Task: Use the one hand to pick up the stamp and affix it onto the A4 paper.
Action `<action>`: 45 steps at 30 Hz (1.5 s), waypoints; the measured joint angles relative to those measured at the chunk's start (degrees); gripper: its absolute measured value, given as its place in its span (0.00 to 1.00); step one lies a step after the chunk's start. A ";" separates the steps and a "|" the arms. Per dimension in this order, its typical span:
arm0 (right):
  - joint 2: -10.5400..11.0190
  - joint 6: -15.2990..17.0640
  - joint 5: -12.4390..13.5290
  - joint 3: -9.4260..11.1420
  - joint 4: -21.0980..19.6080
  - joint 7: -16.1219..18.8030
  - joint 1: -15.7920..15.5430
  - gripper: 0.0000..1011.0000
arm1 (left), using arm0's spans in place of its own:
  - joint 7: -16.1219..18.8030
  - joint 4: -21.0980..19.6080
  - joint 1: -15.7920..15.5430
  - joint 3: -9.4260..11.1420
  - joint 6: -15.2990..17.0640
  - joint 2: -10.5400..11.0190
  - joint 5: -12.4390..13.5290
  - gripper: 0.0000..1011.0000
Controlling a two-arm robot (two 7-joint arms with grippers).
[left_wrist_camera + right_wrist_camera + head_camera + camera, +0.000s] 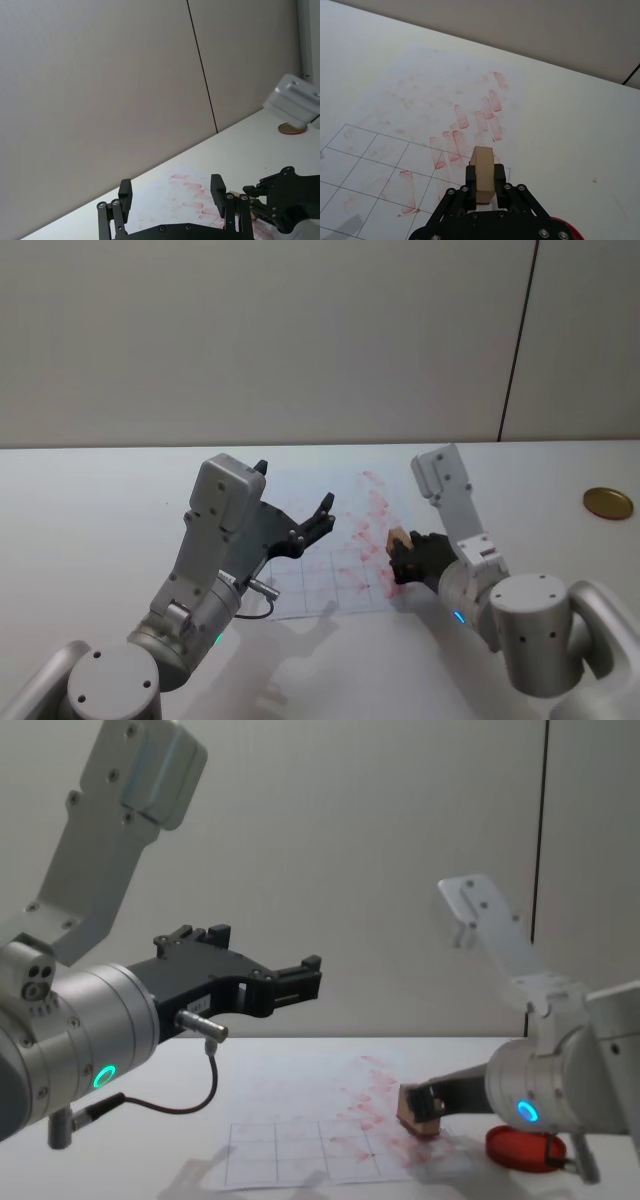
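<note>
Right gripper [485, 176], black, two-fingered: jaws clamped on the stamp [481, 161], a small light-tan rectangular wooden block. One finger sits on each broad side, and the block stands out past the fingertips.

Handling, judged:
- Rigid, light, dry wood that will not crush or flex.
- The flat, smooth sides could let it pivot in a narrow pinch if it is pressed down off-square.
- Best hold is as taken: opposite flat faces, well clear of the inked end.

Long axis: runs out of the jaws and down toward the sheet. In the chest view it is tilted, not plumb. The lower end looks reddish and faces the paper. Contact with the sheet: cannot tell.

Location: over the near right part of the A4 paper [340, 585], a white sheet with a thin printed grid and smudged red marks. The stamp is at the edge of the densest marks. A flat round red ink pad [525, 1145] lies on the white table [90, 500], beside the sheet on the right.

Left gripper [295, 490], larger, black, with a dangling cable: raised above the sheet's left side, jaws apart, holding nothing, idle.
</note>
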 joint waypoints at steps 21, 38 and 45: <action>-2.35 -0.12 -0.03 -0.10 8.79 2.29 4.46 0.20 | 0.00 0.00 0.00 0.00 0.00 0.00 0.00 0.98; -2.70 0.70 0.08 -0.14 9.39 3.01 4.93 0.20 | 0.00 0.00 0.00 0.00 0.00 0.00 0.00 0.98; -2.21 0.84 0.01 0.25 6.27 2.25 4.01 0.20 | 0.00 0.00 0.00 0.00 0.00 -0.01 0.00 0.98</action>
